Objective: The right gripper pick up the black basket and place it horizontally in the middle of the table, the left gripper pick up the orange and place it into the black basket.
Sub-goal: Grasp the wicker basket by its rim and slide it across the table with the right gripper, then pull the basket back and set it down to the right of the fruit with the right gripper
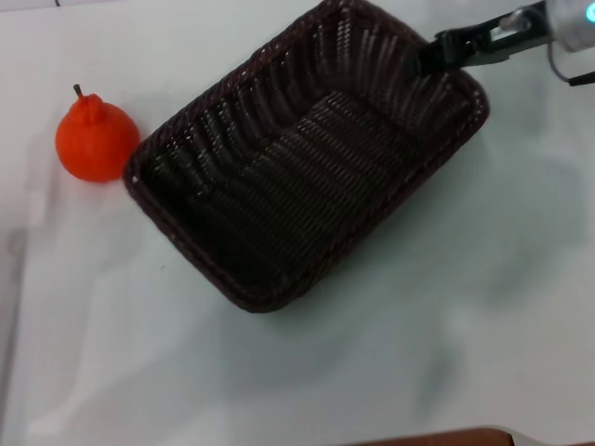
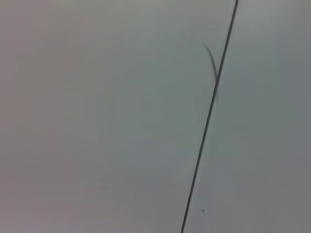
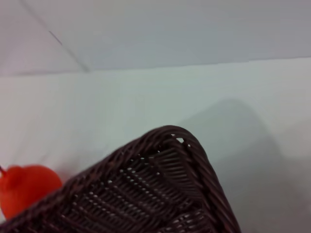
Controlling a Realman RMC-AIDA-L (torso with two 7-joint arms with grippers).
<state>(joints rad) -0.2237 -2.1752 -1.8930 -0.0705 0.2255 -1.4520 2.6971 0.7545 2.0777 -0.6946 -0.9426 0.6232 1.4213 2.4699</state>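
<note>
Two task things on view, one gripper at work.
Tabletop (image 1: 390, 353): white, plain; carries both things.
Black basket (image 1: 307, 167): lies diagonally near the middle, open side up, nothing inside.
Orange (image 1: 96, 139): upright on the tabletop just beside the basket's left corner, stem up.
Right gripper (image 1: 429, 56): at the basket's far right rim; jaws clamped on that rim.
Left gripper: out of view; jaws' state cannot be told.

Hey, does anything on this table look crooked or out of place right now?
The black basket sits diagonally on the table, not square. The right gripper is at its far rim. The orange stands upright outside, beside it.
</note>
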